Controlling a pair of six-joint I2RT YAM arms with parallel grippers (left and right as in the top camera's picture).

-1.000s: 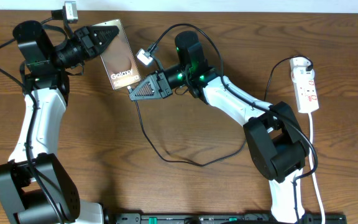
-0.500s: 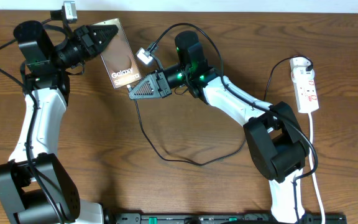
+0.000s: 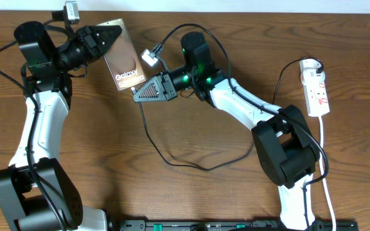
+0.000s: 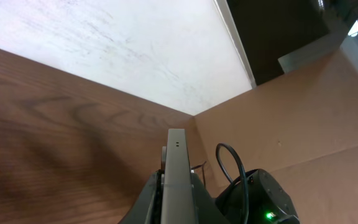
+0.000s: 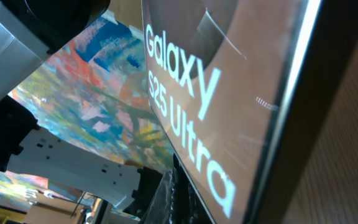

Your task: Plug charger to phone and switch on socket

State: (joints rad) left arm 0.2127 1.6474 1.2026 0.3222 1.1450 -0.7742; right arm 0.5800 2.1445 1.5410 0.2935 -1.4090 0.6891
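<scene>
One wooden table (image 3: 191, 192), white wall (image 4: 104, 43) behind; left end effector (image 3: 113, 33) clamping phone (image 3: 128, 61), right end effector (image 3: 137, 97) pinching charger (image 3: 191, 165)

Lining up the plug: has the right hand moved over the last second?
No: the right hand has stayed where it was, close to the phone.

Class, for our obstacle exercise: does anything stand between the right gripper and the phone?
Nothing visible does. From overhead, the right gripper, shut on the charger, sits close by the lower edge of the phone, which the left gripper holds. No other thing lies between them.
</scene>
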